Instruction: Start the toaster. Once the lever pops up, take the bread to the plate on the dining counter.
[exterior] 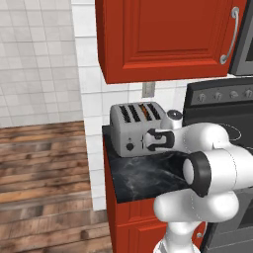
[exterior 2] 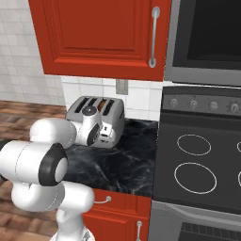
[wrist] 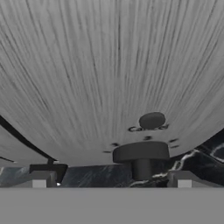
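Four slots run across the top of the boxy silver-grey toaster (exterior: 129,129), which stands at the left end of the black, white-veined marble-look counter (exterior: 141,179), against the white tiled wall. Inside one slot toward the right, a slice of tan bread (exterior: 144,110) with a darker crust edge sits low, its top edge just visible; from the right base view it shows as an orange-brown sliver (exterior 2: 101,105).

Left base view: a round black knob (exterior: 130,147) is visible on the toaster's front face. Just right of it, the two-finger gripper (exterior: 147,141) of the white arm is pressed close to that front face. Red wall cabinet (exterior: 165,37) hangs overhead; black stove (exterior: 222,116) stands at right.

Hand view: brushed grey toaster front (wrist: 109,74) is very close. One dark round dial knob sits between the two finger tips (wrist: 43,178), nearer the right one; the dark lever is at the left finger tip. Jaws stand wide apart, gripping nothing; contact with the lever cannot be told.

Right base view: the arm's wrist covers much of the toaster's front.
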